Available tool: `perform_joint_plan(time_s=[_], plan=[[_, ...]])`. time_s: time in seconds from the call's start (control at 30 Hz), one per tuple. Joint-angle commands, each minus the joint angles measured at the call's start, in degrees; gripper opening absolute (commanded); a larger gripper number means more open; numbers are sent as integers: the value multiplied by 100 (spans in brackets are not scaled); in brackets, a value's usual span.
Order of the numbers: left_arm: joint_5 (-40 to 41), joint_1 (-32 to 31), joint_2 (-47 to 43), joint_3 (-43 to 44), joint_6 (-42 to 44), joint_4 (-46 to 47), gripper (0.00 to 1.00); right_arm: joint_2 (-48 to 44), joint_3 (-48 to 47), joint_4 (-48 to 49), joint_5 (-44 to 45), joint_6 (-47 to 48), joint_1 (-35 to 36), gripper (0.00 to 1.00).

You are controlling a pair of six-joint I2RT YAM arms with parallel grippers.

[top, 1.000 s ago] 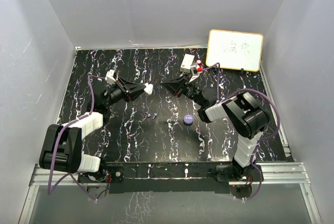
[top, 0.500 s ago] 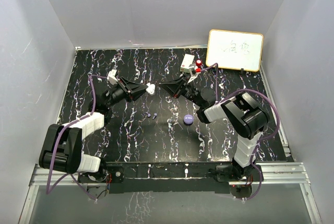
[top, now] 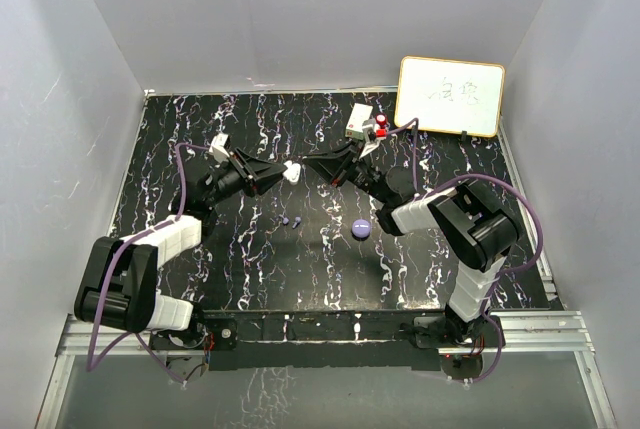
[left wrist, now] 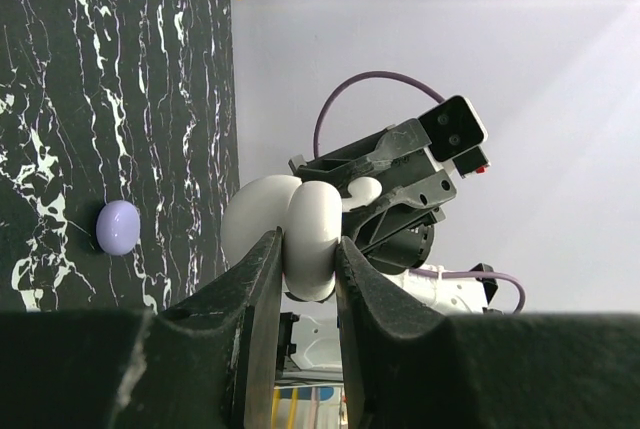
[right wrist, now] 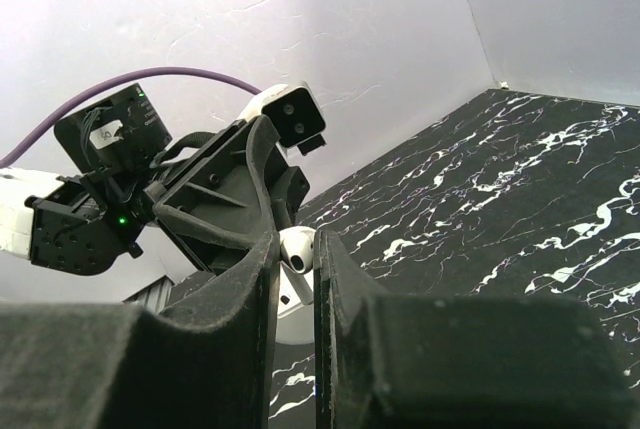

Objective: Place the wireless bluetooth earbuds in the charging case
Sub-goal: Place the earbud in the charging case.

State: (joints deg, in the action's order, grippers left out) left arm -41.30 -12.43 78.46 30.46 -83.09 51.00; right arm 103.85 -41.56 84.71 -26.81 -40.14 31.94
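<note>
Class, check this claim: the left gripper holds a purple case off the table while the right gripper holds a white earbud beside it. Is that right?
Not quite. The case in the left gripper is white, as the left wrist view shows; the purple case lies on the table. The right gripper does hold a white earbud beside it.

the table (top: 250,279) looks like black laminate with white and purple marble veins, smooth with a dull sheen. the white case (left wrist: 300,239) is smooth glossy plastic, and so is the white earbud (right wrist: 296,247). the purple case (left wrist: 118,226) is smooth plastic with a softer satin look. the fingers (left wrist: 250,319) of the left gripper (left wrist: 305,245) and the fingers (right wrist: 235,329) of the right gripper (right wrist: 296,241) are matt black plastic, faintly grainy. the cable (left wrist: 370,77) has a smooth purple rubbery sheath. the whiteboard (top: 450,94) is glossy, its frame pale and wood-like. the rail (top: 540,327) is bare metal. the walls (top: 300,9) are matt white.
</note>
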Motion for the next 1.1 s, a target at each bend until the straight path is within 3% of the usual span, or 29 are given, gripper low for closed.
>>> perform_joint_plan(time_s=[0.0, 1.07], plan=[[-44, -71, 92, 206, 49, 149, 0, -272, -199, 1931, -41, 133, 53, 0], [21, -220, 213, 399, 22, 210, 0, -210, -247, 1934, -152, 189, 116, 0]])
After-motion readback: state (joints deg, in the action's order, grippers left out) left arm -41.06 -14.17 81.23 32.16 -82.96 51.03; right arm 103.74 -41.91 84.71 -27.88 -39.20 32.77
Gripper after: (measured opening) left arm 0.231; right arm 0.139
